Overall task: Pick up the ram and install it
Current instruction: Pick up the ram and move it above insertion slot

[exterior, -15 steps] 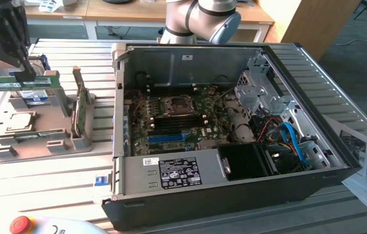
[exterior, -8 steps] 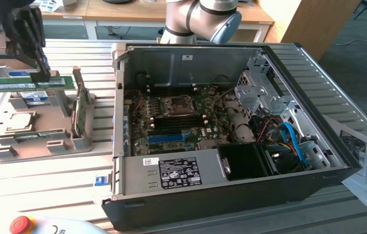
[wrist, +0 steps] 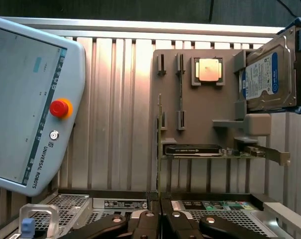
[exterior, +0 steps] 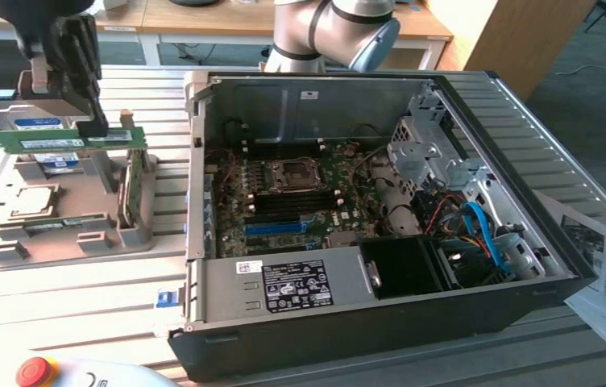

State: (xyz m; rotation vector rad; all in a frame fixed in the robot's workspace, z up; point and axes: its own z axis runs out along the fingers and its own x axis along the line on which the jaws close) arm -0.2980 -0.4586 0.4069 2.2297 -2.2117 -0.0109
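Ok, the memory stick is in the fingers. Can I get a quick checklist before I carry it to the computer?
1. Grip: fingers shut on the memory stick. Ok.
2. Stick attitude: roughly level, long edge horizontal. Ok.
3. Clearance from the gray tray: the stick looks lifted above the tray's posts. Probably ok.
4. Computer case: side open, board exposed. Ok.
5. Blue slots on the board: they look empty. Ok.
6. Slot latches open: cannot tell.
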